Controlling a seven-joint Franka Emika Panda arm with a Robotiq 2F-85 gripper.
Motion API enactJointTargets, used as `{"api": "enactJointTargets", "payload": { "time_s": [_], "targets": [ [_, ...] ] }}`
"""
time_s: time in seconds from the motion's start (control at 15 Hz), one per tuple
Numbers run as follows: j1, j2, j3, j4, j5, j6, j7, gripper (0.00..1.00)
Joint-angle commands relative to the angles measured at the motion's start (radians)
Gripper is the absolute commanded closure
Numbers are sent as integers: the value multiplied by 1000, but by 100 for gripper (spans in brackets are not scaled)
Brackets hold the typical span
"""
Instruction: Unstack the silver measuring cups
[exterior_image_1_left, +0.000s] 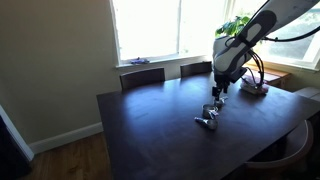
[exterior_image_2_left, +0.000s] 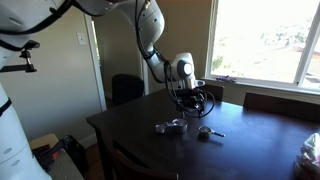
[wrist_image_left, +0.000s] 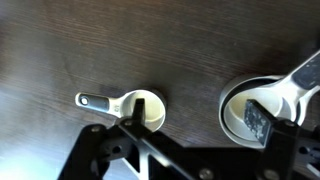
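Finding: my gripper (wrist_image_left: 195, 118) stands fully open and holds nothing. It hangs well above the dark table (wrist_image_left: 60, 40).

Position of the silver measuring cups (exterior_image_2_left: 173, 126): two lie side by side under me, apart, the larger with a further cup nested in it. In the wrist view the smaller cup (wrist_image_left: 152, 112) sits beneath one finger, its handle running out flat to the picture's left. The larger cup (wrist_image_left: 238, 110) sits beneath the other finger, its handle slanting up toward the right corner. The gap between the cups lies midway between my jaws, so I judge that gripping either cup calls for a sideways shift first.

Views compared: the wrist view gives both handle axes. Both exterior views show that I am clear of the cups. A further cup sits inside the larger one, I can tell.
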Motion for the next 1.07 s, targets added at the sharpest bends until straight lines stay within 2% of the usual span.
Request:
{"api": "enactJointTargets", "payload": {
  "time_s": [0.0, 0.47, 1.0],
  "targets": [
    [-13, -100, 43, -133, 70, -36, -4, 0],
    [-5, -142, 78, -220, 233, -49, 66, 0],
    [11, -100, 77, -203, 279, -28, 148, 0]
  ]
}}
